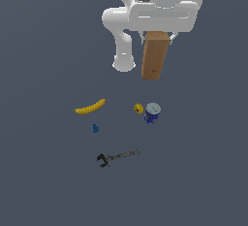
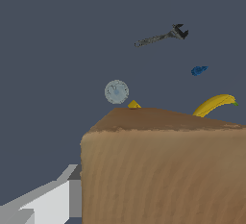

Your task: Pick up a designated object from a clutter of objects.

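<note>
Lift step: pincer (image 1: 157,35) pinching box (image 1: 154,55), hanging clear of the desk (image 1: 43,171). Next: hold the grip, stay steady.

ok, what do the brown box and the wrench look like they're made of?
Brown box: looks like wood or cardboard, matte tan, with faint grain-like streaks on the face in the wrist view; which one is unclear. Wrench: looks like metal, dark grey, dull mottled finish. Both are simulator renders, so this goes by texture only.
</note>
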Robot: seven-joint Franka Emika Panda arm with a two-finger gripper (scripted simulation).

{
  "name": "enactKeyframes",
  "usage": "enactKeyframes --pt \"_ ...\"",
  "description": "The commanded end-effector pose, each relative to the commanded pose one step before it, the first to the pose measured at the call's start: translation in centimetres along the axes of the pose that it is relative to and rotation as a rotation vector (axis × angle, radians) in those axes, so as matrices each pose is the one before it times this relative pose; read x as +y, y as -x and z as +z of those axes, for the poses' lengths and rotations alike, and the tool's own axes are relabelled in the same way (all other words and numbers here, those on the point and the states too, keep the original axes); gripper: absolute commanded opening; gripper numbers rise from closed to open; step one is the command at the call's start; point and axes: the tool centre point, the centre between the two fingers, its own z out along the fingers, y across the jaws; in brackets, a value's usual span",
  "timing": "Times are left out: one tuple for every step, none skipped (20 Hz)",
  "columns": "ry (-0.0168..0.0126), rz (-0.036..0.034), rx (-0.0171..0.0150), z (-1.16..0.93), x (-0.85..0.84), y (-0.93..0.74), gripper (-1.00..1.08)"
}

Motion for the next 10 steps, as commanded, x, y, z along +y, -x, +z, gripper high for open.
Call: enactKeyframes --pt "-0.0025 0.00069 0.00693 -1.571 -0.806 0.322 -1.0" --pt "0.0 0.0 0.0 -0.374 -0.256 0.107 -1.0" --pt "0.0 0.0 0.0 -0.327 -0.225 0.089 -1.0" --pt "-0.00067 0.00016 -0.00002 -0.288 -0.16 0.068 -1.0" --pt "0.0 0.0 0.0 -0.231 -0.164 0.052 -1.0" --pt "0.0 0.0 0.0 -0.183 -0.133 0.032 -1.0" --pt "0.0 0.0 0.0 -0.135 -0.102 0.013 -1.0" --pt "-0.00043 0.00053 0.00008 -0.096 -0.031 -0.01 -1.0" --pt "0.0 0.0 0.0 -0.04 -0.038 -0.018 -1.0" --pt "0.0 0.0 0.0 -0.008 -0.01 -0.01 -1.0"
